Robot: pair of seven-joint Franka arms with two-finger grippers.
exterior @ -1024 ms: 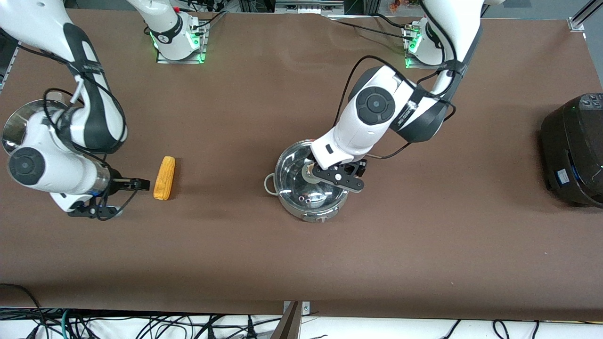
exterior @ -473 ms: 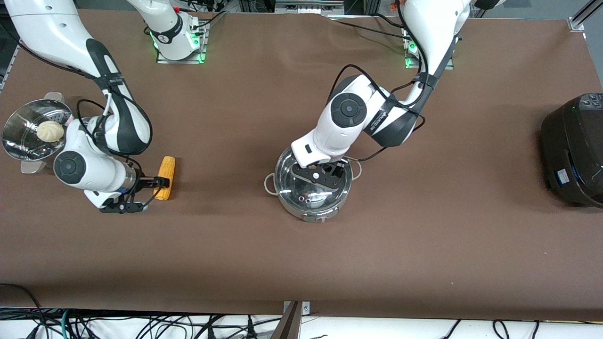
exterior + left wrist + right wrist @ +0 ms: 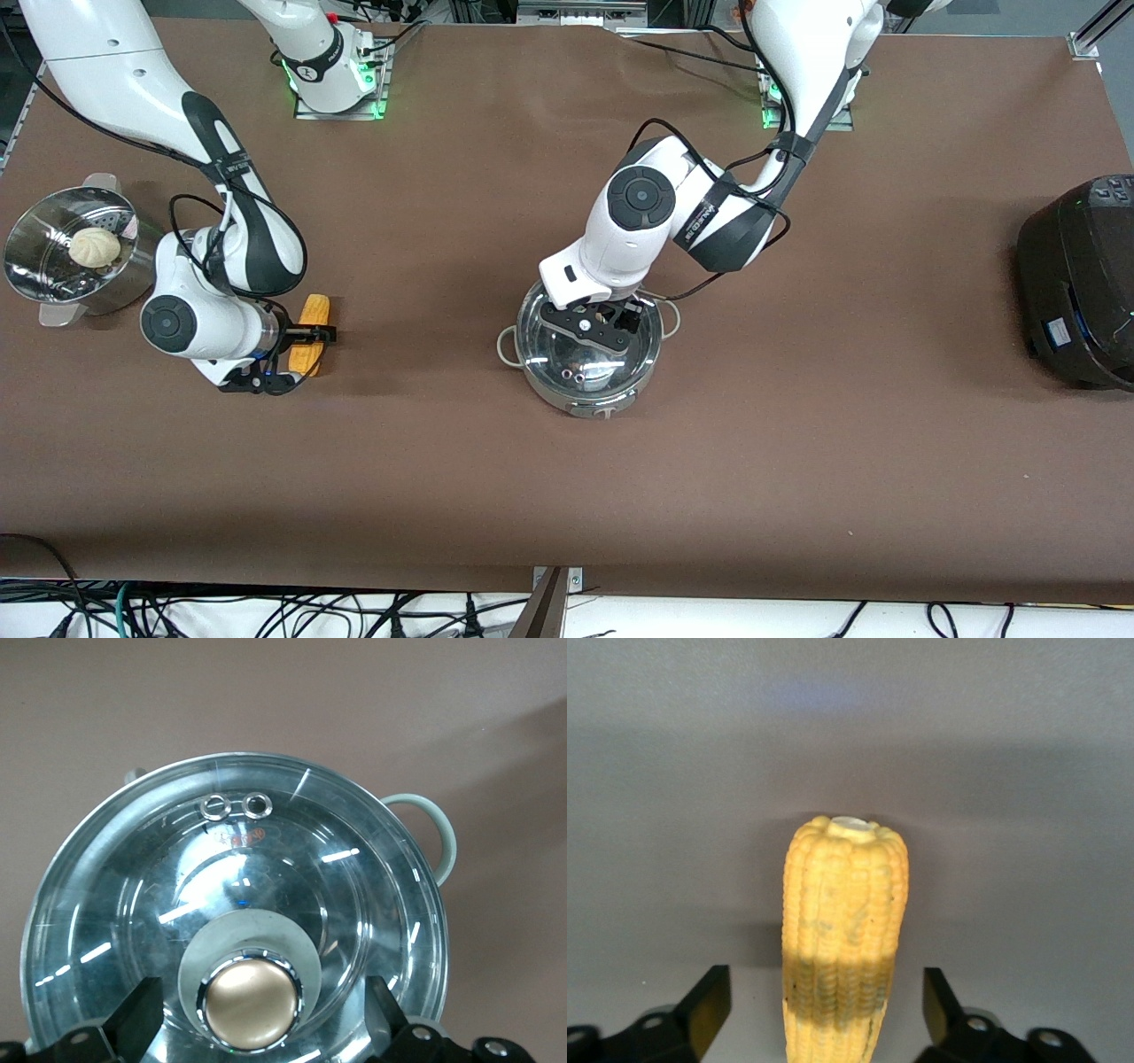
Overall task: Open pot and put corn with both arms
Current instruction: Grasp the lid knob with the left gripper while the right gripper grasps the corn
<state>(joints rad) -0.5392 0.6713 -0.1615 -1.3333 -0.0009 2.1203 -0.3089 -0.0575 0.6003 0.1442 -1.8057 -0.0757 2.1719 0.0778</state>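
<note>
Straddling corn [image 3: 310,335] with spread fingers, right gripper [image 3: 818,1010] not yet clamped; cob flat on table [image 3: 567,478] near right arm's end. Left gripper [image 3: 257,1023] wide either side of lid knob [image 3: 251,1002], centred for lift; pot [image 3: 588,347] mid-table, lid on.

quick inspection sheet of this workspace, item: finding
surface: brown table, flat.
job's things: pot with glass lid on; corn lying toward the right arm's end.
clutter: steamer bowl holding a bun; black cooker at the left arm's end.
grippers: left gripper open, fingers either side of the lid knob; right gripper open, fingers either side of the corn.
cables: a tangle below the table's near edge.
surroundings: metal frame parts and equipment beyond the far edge.
</note>
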